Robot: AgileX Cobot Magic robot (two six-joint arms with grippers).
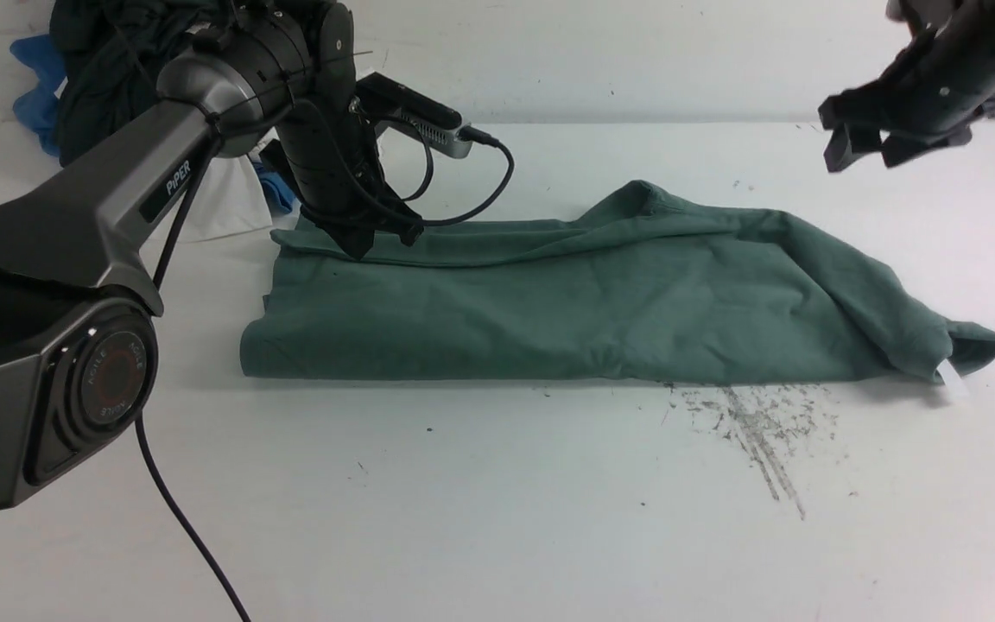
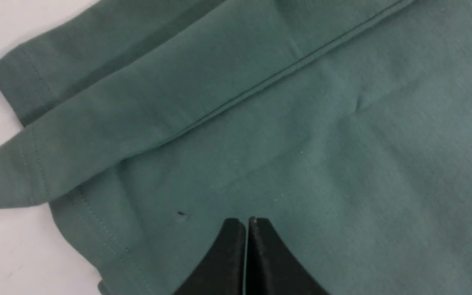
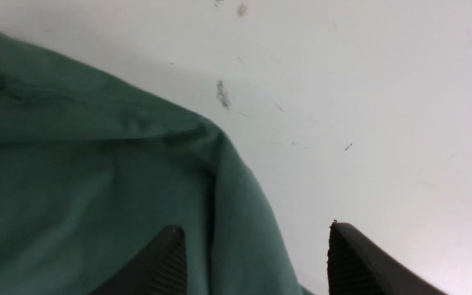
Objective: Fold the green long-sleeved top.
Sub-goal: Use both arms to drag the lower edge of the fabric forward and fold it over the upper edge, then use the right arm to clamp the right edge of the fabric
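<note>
Green long-sleeved top [image 1: 584, 302] lies mid-tabletop [image 1: 497, 484] as a folded band, long axis 9-to-3 o'clock. Left pincer [image 1: 364, 249] closed, seemingly empty, tips at the band's 10 o'clock corner: the nearer arm. Right pincer [image 1: 865, 151] open, raised toward 2 o'clock.

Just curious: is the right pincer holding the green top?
No, the right pincer hangs open in the air, clear of the green top.

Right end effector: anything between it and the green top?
Nothing visible does. The right end effector hangs open above the right end of the green long-sleeved top, with only open air between them.
</note>
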